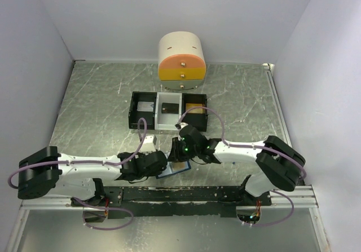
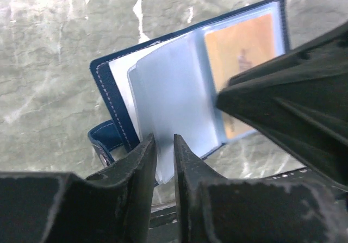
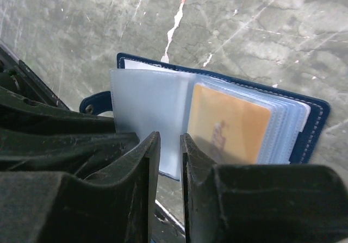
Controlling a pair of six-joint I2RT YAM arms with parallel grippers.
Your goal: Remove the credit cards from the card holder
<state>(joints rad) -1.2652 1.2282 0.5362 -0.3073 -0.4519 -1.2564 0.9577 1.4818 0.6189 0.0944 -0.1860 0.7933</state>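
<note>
The card holder (image 1: pixel 176 171) lies open near the table's front edge, dark blue outside with clear pale-blue sleeves (image 2: pixel 174 96) fanned up. A tan-gold credit card (image 2: pixel 239 50) sits in a sleeve on its right half (image 3: pixel 228 124). My left gripper (image 2: pixel 163 139) is at the holder's near edge, jaws a narrow gap apart, a sleeve's lower edge showing through the gap. My right gripper (image 3: pixel 170 137) stands just over the same edge, also narrowly open, clamping nothing. The two grippers (image 1: pixel 163 164) (image 1: pixel 180 152) nearly touch over the holder. Its clasp tab (image 2: pixel 104 139) sticks out to the left.
A black-and-white three-compartment tray (image 1: pixel 133 112) stands behind the grippers. A cream and orange drawer chest (image 1: pixel 181 61) is at the back wall. The black mounting rail (image 1: pixel 186 194) runs just in front of the holder.
</note>
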